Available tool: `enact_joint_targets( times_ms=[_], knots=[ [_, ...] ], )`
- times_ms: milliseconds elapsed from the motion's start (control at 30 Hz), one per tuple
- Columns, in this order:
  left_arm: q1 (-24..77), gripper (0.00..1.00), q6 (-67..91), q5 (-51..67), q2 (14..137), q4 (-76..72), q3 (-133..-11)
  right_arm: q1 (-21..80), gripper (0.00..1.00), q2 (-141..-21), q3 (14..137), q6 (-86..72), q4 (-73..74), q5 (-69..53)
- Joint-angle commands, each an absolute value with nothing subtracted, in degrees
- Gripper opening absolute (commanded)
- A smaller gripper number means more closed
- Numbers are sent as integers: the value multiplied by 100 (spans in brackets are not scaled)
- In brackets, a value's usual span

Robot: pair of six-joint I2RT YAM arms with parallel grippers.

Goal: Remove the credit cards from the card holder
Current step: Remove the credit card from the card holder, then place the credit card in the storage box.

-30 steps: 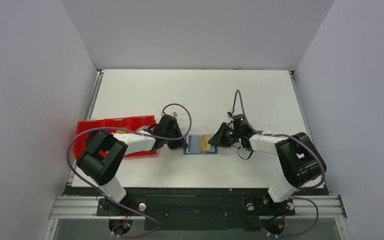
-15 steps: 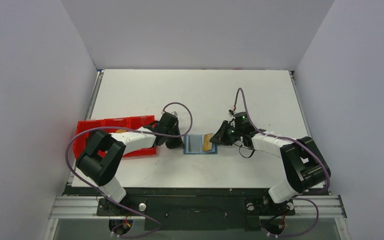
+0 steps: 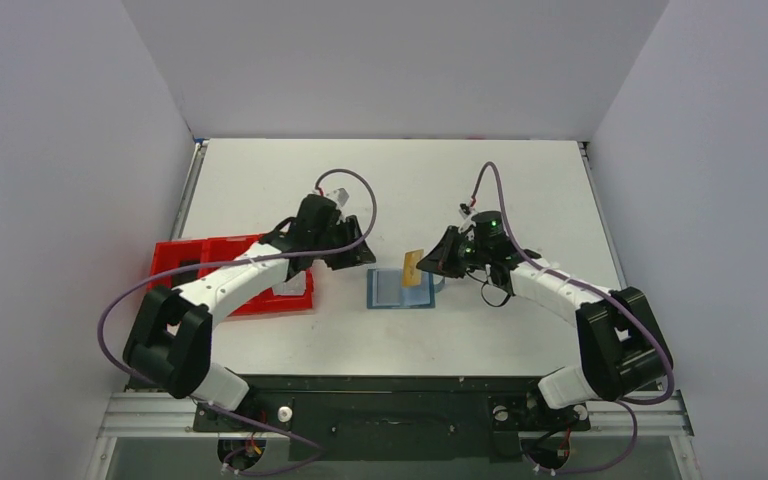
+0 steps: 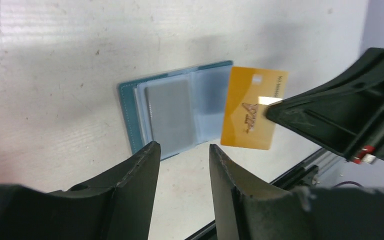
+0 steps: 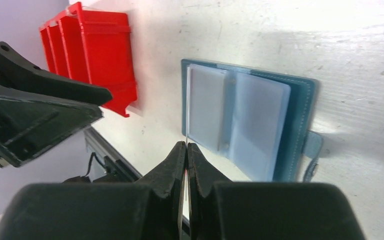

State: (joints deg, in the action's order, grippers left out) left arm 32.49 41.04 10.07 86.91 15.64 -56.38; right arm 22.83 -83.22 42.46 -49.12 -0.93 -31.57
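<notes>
**Over the open card holder [image 3: 400, 293]: one out, one to go**

Above the holder's right half, the gold card [image 3: 412, 267] is pinched on edge by the right gripper [image 3: 432, 264]. Its jaws are pressed flat against both faces of the card, which is held clear of the blue holder laid open below it. The grey card [image 4: 169, 112] is seen tucked into the holder's left half, so the job is judged about half done.

The bit that matters is where that grey card sits. It's on the side nearer the left gripper [image 3: 352, 254], whose jaws are spread with nothing between them. That gripper is hung near the holder's far-left corner, apart from it.

In the left wrist view the card is found ahead of and below the fingertips. Its long axis is run near-to-far across the table [image 3: 480, 190], parallel to the holder's fold.

With the right gripper taken up by the gold card, the left one is reckoned better placed for the grey one. The red tray [image 3: 175, 265] is parked off to the left under the left arm, well apart from the holder.
</notes>
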Motion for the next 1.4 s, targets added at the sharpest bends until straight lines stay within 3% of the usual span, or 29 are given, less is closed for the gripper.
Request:
enact_joint_targets(
  times_ms=[0,333,700,833,967,1000,1067,1167,1233,1367],
  knots=[
    [2773,41,4100,2454,8106,887,-5498,2257,0,-8058,4522,-5269,-587,-3651],
    [2249,47,4967,4069,7824,-572,-4885,2460,0,-8164,4525,-6598,-2324,-4366],
    [2224,47,5809,4610,8030,-1853,-4489,2787,0,-8540,4623,-7219,-3188,-4586],
    [2224,40,5950,4638,8094,-2039,-4440,2871,0,-8621,4667,-7218,-3213,-4604],
    [2224,18,5984,4674,8146,-2097,-4431,2905,0,-8653,4688,-7100,-3063,-4600],
    [2224,6,5985,4675,8158,-2102,-4434,2903,0,-8647,4690,-7033,-2989,-4593],
    [2224,0,5990,4656,8166,-2108,-4417,2920,0,-8634,4708,-6886,-2775,-4558],
    [2230,0,5942,4563,8161,-2041,-4406,2958,35,-8513,4867,-6303,-2129,-4360],
    [2237,0,5818,4442,8074,-1735,-4427,3006,46,-8386,5056,-5768,-1357,-4053],
    [2218,0,5318,3896,7774,-800,-4591,3021,51,-8085,5248,-5161,-166,-3058]
  ],
)
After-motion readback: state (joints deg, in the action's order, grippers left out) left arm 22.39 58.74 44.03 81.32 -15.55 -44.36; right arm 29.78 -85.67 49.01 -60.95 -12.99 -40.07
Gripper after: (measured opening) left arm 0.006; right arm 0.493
